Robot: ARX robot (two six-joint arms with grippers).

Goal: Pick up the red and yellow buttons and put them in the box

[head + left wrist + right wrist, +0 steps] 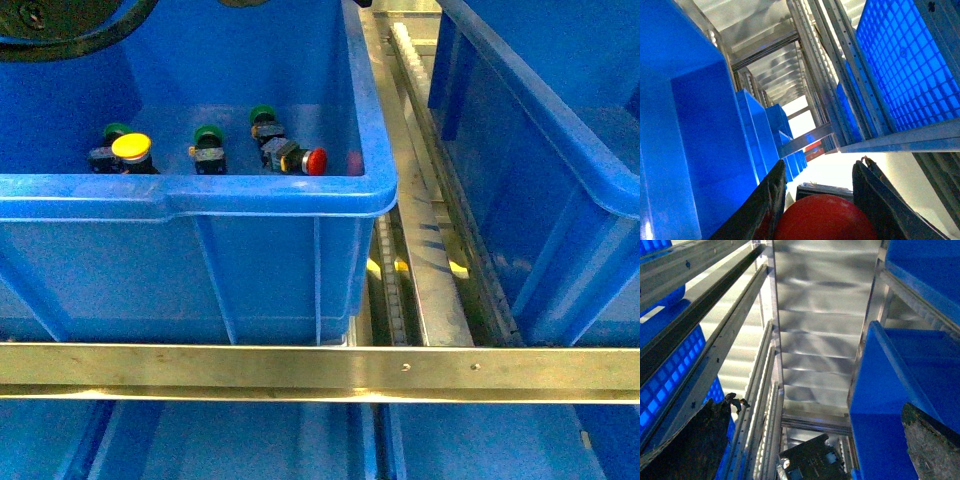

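Left gripper [819,182]: closed on the held red button [825,220]. A dark finger [760,210] presses each side of its round cap, with blue crates and metal racking beyond.
Left bin [200,195]: blue plastic with an open top. Five switches lie on its floor, seen just over the near rim.
Left green switch [115,130]: closest to the bin's left wall, just behind the yellow one.
Yellow button [131,147]: its cap faces up, and it sits right against the left green switch.
Middle green switch [207,135]: stands alone, near the middle of the near rim.
Right green switch [262,115]: farther toward the back wall, with its dark body reaching toward the red one.
Red button in the bin [316,161]: lies on its side near the front right corner, cap toward the right wall.
Roller track [420,200]: a metal strip between the two bins.
Right bin [560,150]: blue; part of its inside is in sight, with nothing seen in it.
Right gripper [810,412]: its fingers [685,445] are spread wide with nothing between them.
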